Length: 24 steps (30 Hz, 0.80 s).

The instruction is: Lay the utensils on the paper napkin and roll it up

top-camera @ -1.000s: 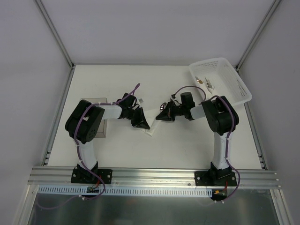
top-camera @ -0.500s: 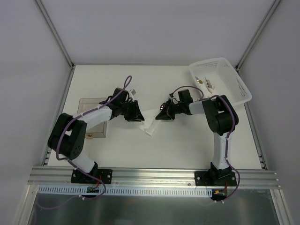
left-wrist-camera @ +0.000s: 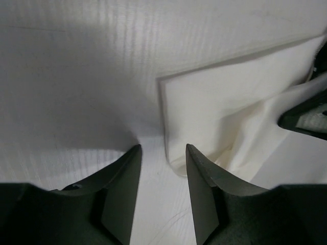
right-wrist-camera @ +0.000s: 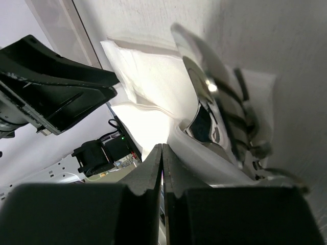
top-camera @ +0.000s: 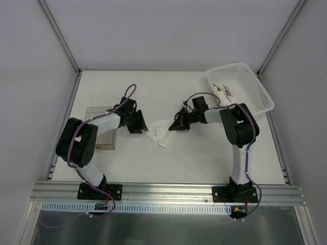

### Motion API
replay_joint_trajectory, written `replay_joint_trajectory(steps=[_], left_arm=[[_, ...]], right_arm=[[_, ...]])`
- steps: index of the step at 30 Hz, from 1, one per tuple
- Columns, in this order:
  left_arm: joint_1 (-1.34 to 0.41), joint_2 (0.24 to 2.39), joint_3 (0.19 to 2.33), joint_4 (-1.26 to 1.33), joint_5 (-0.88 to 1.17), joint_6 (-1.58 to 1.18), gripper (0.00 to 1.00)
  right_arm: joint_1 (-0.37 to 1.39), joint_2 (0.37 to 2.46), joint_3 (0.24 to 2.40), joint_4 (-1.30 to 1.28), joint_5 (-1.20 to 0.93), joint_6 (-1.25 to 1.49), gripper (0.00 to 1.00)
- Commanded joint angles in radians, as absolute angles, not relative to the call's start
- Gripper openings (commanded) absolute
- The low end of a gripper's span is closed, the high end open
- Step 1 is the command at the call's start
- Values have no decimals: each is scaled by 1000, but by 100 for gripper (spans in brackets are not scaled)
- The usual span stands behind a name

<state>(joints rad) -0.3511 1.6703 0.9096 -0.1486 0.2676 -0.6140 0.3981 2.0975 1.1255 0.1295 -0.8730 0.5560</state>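
The paper napkin [top-camera: 159, 135] lies crumpled mid-table between my two grippers. In the left wrist view its folded white sheet [left-wrist-camera: 214, 112] lies just ahead of my left gripper [left-wrist-camera: 162, 148], which is open and empty, right finger next to the napkin's near corner. In the top view my left gripper [top-camera: 137, 122] sits just left of the napkin. My right gripper [top-camera: 177, 125] is at the napkin's right end. Its jaws [right-wrist-camera: 162, 145] are shut, seemingly pinching a napkin edge [right-wrist-camera: 148, 76] raised over the shiny utensils [right-wrist-camera: 209, 109]. The utensils are hidden in the top view.
A white lattice basket [top-camera: 258, 94] stands at the back right with a few small pieces [top-camera: 223, 90] inside. A clear plastic box [top-camera: 100, 130] lies under the left arm. Metal frame rails run along the table's left and right sides.
My left gripper has pulled back to the left off the napkin, and the left arm has swung outward. My right gripper has stayed in place, and the napkin now shows more between the grippers.
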Motion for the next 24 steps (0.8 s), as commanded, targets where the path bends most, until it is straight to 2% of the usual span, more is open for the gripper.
replay_joint_trajectory(steps=[1,7,14,19,24], left_arm=[[-342,1710,937,-172,189,-632,41],[-341,1810,997,-166,216,-634,38],[-339,1887,1034,-152,262,-643,31],[-336,1878,1022,-133,285,-657,13],[-337,1793,994,-107,325,-657,0]], right_arm=[[410,2134,1114,12,-758,491,5],[411,2138,1123,5,-750,480,4],[413,2149,1124,-21,-755,477,3],[413,2158,1127,-23,-756,477,2],[413,2157,1132,-34,-747,471,1]])
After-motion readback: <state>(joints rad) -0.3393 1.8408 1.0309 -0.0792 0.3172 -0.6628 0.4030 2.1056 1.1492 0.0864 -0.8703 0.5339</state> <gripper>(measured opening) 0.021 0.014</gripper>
